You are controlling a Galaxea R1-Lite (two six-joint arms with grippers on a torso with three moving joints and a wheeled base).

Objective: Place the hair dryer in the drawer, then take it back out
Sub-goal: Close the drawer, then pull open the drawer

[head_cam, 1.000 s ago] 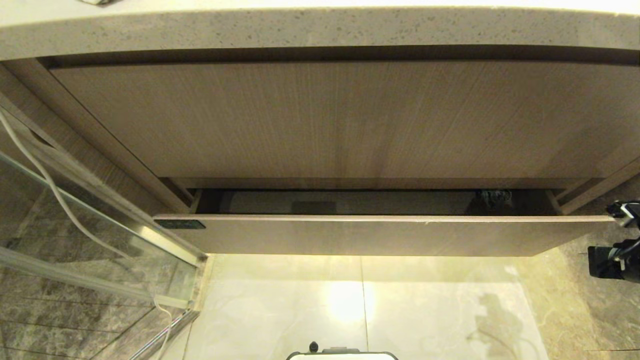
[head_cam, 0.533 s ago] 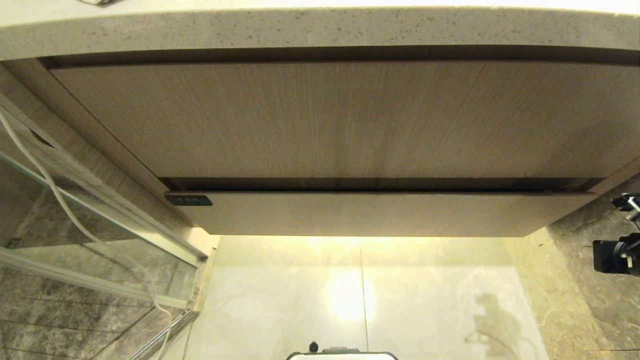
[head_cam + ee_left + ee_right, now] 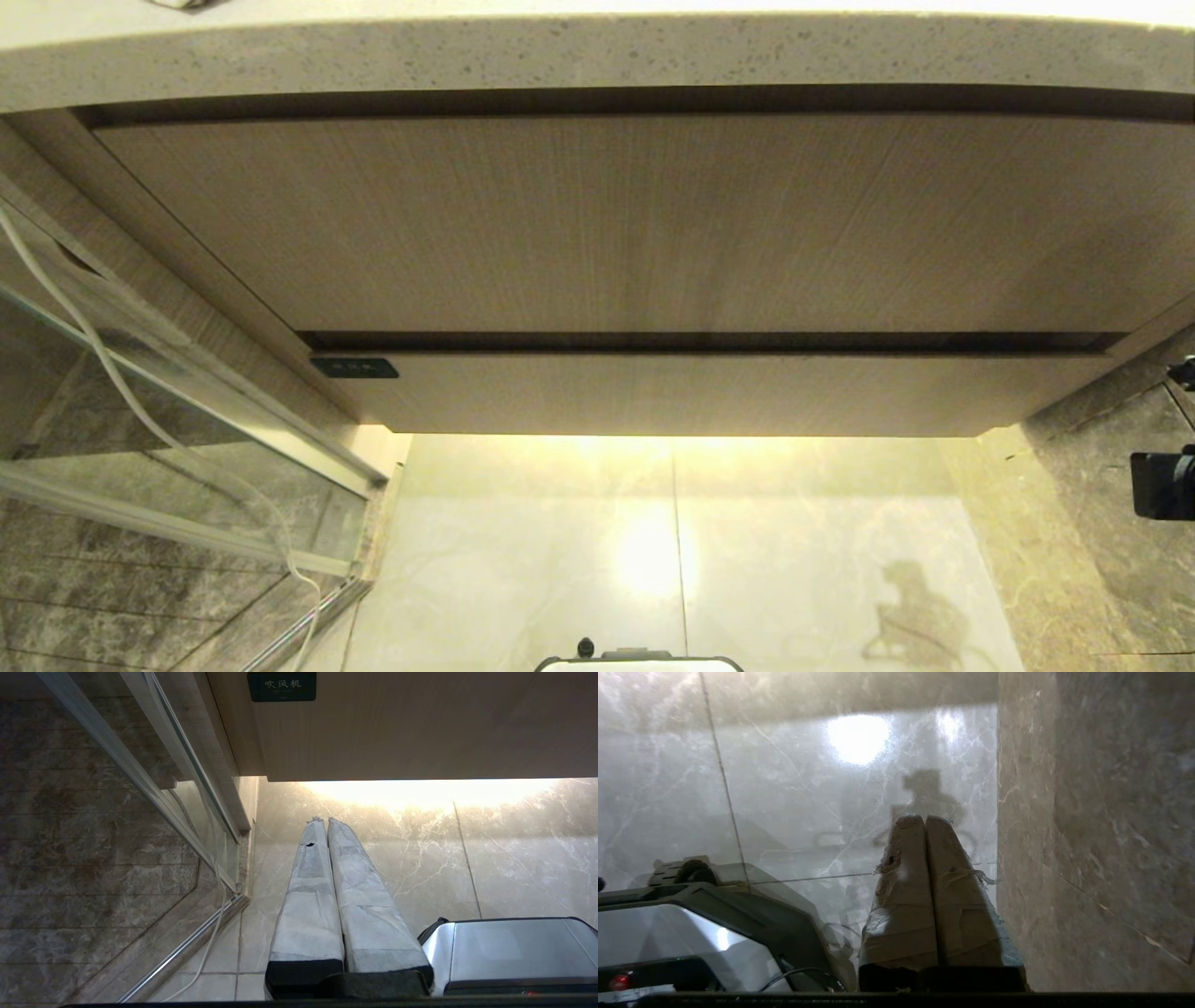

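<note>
Under the speckled countertop (image 3: 597, 51), the drawer (image 3: 709, 397) sits pushed nearly shut below the taller wood-grain panel (image 3: 616, 224), a dark label (image 3: 354, 368) at its left end. No view shows the hair dryer. Both grippers are clenched and grasp nothing: the right gripper (image 3: 925, 820) near the marble wall (image 3: 1097, 812), the left gripper (image 3: 324, 821) over the pale floor (image 3: 514, 849).

The drawer (image 3: 691, 392) sits nearly shut beneath the taller panel (image 3: 635, 224), so its inside, and whether the hair dryer lies there, cannot be seen. Right of the drawer, only a dark part of the right arm (image 3: 1165, 483) shows, cut off by the head view's edge. The print on the small dark label (image 3: 355, 368) at the drawer's left end is too small to read there.
</note>
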